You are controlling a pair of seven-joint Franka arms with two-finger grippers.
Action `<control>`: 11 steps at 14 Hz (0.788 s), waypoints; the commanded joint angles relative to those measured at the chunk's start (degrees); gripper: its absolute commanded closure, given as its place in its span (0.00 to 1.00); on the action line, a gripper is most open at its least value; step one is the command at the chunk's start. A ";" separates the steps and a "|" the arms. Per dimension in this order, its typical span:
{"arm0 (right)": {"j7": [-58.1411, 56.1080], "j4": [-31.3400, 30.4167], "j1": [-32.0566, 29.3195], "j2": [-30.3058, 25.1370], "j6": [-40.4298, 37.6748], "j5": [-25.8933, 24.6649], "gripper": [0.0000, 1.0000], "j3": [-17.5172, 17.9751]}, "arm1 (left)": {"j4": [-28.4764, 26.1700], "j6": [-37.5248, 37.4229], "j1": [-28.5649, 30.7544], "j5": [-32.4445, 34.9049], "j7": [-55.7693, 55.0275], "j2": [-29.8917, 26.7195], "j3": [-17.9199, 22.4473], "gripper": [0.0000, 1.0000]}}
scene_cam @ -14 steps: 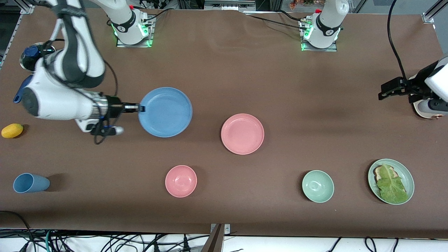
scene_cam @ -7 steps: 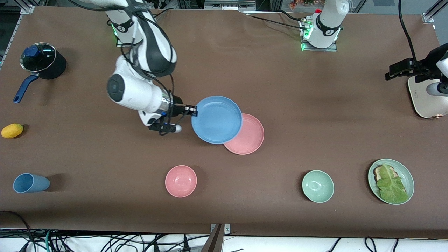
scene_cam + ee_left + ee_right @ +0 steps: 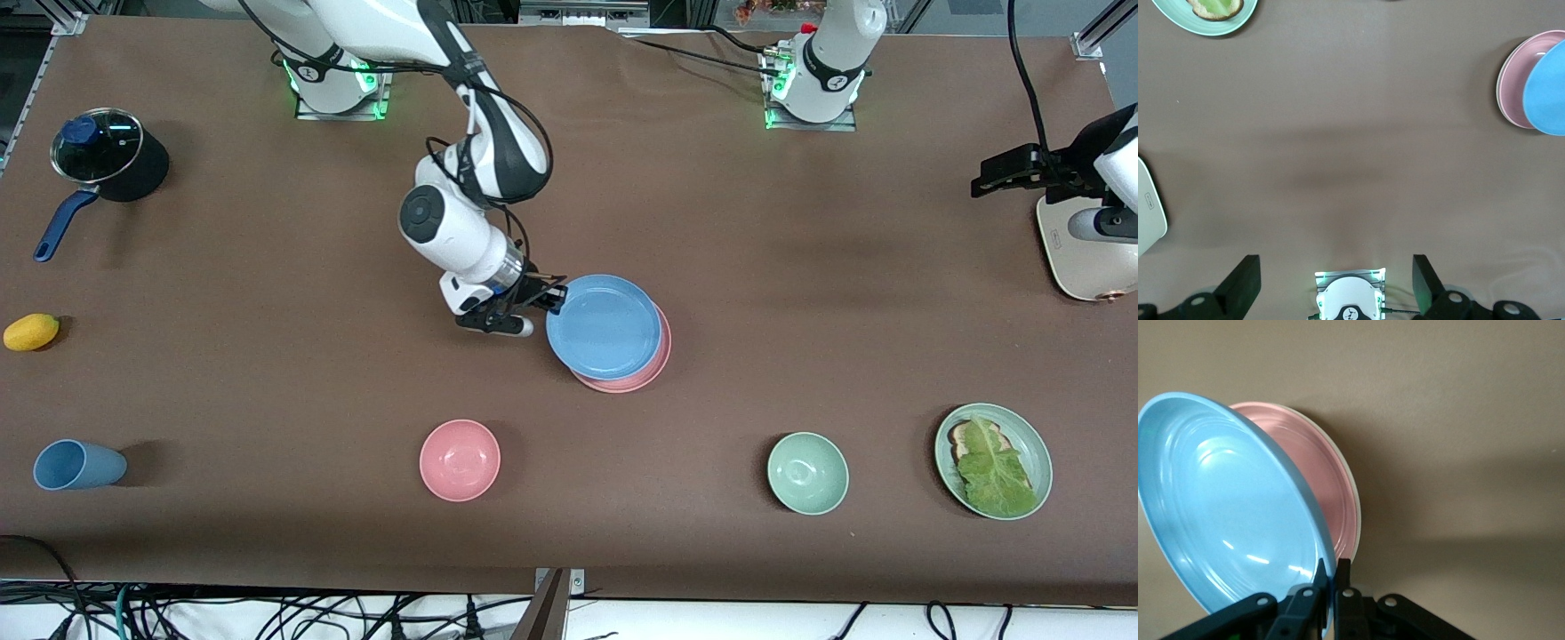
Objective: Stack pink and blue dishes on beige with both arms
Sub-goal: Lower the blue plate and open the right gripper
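Note:
My right gripper point(image 3: 553, 298) point(image 3: 1331, 570) is shut on the rim of the light blue plate point(image 3: 605, 327) point(image 3: 1225, 507). It holds the plate tilted over the pink plate point(image 3: 653, 364) point(image 3: 1328, 480), which lies flat at mid-table. The blue plate covers most of the pink one. A thin cream edge point(image 3: 1357, 513) shows under the pink plate's rim; the beige plate is otherwise hidden. My left gripper point(image 3: 1000, 169) point(image 3: 1336, 283) waits open and empty in the air near the toaster. Both plates, pink point(image 3: 1515, 80) and blue point(image 3: 1548, 93), appear in the left wrist view.
A pink bowl point(image 3: 460, 460), green bowl point(image 3: 807, 473), green plate of toast and lettuce point(image 3: 993, 460) and lying blue cup point(image 3: 76, 465) sit near the front camera. A yellow fruit point(image 3: 31, 332) and lidded pot point(image 3: 107, 156) are at the right arm's end, a cream toaster point(image 3: 1080, 253) at the left arm's.
The right arm has carried the blue plate from the right arm's end of the table to over the pink plate. The left gripper shifted slightly over the toaster.

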 commanded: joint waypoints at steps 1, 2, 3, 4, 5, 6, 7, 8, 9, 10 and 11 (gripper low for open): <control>0.30 4.73 -0.04 3.52 0.22 2.69 1.00 0.28 | -3.46 -0.13 0.22 0.15 -0.15 -2.91 -0.26 0.00; 0.39 5.36 -0.04 4.32 0.30 4.97 1.00 0.37 | -3.55 -0.04 0.13 0.33 -0.15 -3.00 -0.26 0.00; 0.30 5.97 0.04 4.93 0.30 7.08 1.00 0.37 | -3.55 0.13 -0.13 1.72 -0.06 -3.00 -0.44 0.00; 0.30 6.50 0.04 5.37 0.39 7.88 1.00 0.37 | -3.55 0.22 -0.22 3.21 -0.06 -3.00 -1.48 0.00; 0.04 6.59 -0.04 5.81 0.30 8.06 1.00 0.37 | -3.64 0.31 0.04 3.92 -0.06 -3.00 -2.45 0.00; 0.12 6.68 -0.04 6.34 0.39 7.98 1.00 0.46 | -3.64 0.48 0.05 3.93 -0.06 -2.92 -2.46 0.00; 0.12 6.94 -0.04 6.69 0.39 8.07 1.00 0.46 | -3.47 0.57 0.13 4.02 -0.06 -2.65 -2.46 0.00; 0.12 7.29 -0.04 7.04 0.39 8.07 1.00 0.46 | -3.29 0.75 0.13 4.02 -0.06 -2.57 -2.46 0.00; 0.04 7.38 0.04 7.22 0.39 8.07 1.00 0.46 | -3.29 1.36 0.05 3.93 0.03 -2.48 -2.55 0.00; -0.05 7.56 -0.04 7.40 0.30 8.07 0.88 0.46 | -3.12 1.45 -0.04 3.93 0.12 -2.39 -2.55 0.00; -0.22 7.56 -0.22 7.75 0.30 7.98 0.70 0.46 | -3.11 1.45 -0.22 3.93 0.12 -2.39 -2.63 0.00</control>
